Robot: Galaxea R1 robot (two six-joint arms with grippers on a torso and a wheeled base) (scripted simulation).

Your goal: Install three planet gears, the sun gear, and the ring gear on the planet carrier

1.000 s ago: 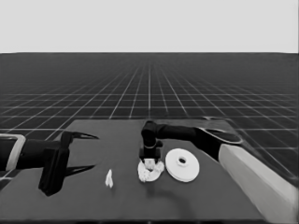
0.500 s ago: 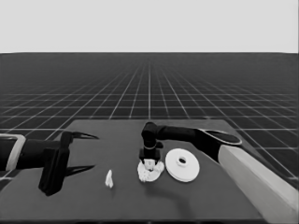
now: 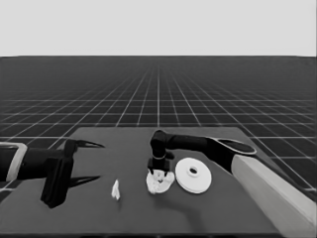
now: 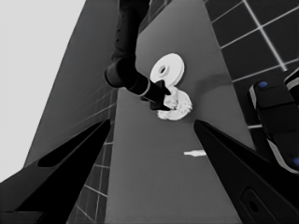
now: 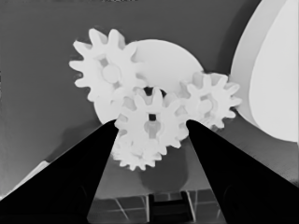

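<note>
The sun gear [image 5: 150,122] is going in: the right tool [image 3: 158,170] grips it between both fingers over the smaller round part [image 5: 159,60], amid three planet gears [image 5: 105,70]. Next, mesh and release. The larger round part [image 3: 193,174] waits just beside. The left tool [image 3: 86,162] gapes, idle.

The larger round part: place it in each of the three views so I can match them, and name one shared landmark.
Head view: the larger round part lies right of centre, beside the gear cluster.
Left wrist view: it lies upper middle, past the right arm.
Right wrist view: only its edge shows at the right side.
Shared landmark: the smaller round part carrying gears, with the right gripper over it.
</note>
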